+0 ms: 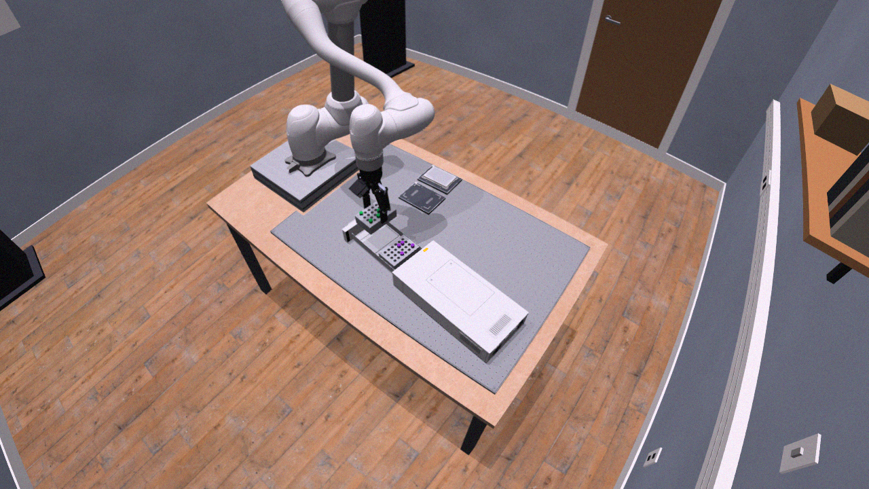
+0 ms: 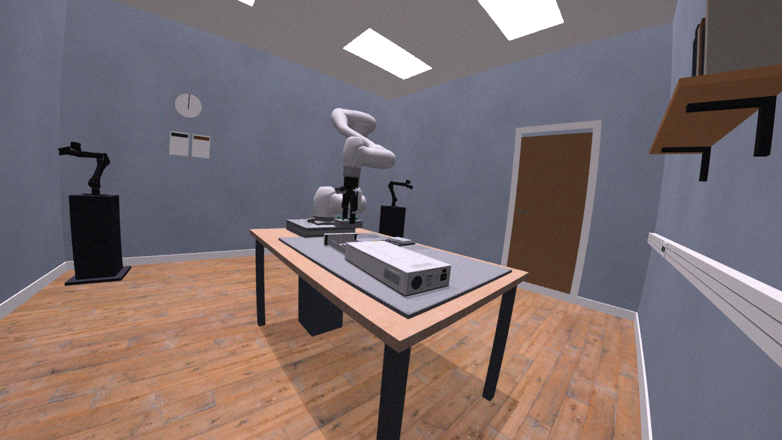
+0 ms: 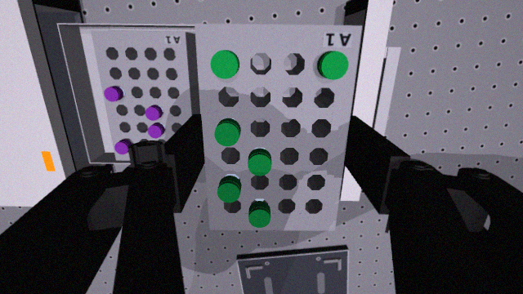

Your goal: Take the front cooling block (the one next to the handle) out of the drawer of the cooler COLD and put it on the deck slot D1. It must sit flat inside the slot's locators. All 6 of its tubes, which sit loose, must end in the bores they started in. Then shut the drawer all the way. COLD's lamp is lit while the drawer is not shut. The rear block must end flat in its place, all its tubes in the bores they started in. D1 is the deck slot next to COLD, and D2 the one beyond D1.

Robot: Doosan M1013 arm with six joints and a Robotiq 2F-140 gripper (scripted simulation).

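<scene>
My gripper (image 1: 375,212) (image 2: 349,220) (image 3: 274,135) is shut on the front cooling block (image 1: 366,224) (image 2: 341,224) (image 3: 278,112), held level above the open drawer (image 1: 381,238). Several green tubes stand in its bores. The rear block (image 1: 394,252) (image 3: 131,38) sits in the drawer with purple tubes; a finger hides part of it in the wrist view. COLD (image 1: 461,285) (image 2: 393,256) (image 3: 20,122) has its lamp (image 1: 425,250) (image 3: 48,161) lit orange. Slot D1 (image 1: 420,196) (image 3: 294,279) is a dark plate with corner locators and nothing on it.
Slot D2 (image 1: 451,187) lies beyond D1 and bears a flat pale piece (image 1: 440,176). The drawer's handle (image 1: 347,233) (image 2: 339,238) stands up at its front end. The robot's base plinth (image 1: 301,176) (image 2: 306,228) is behind the drawer.
</scene>
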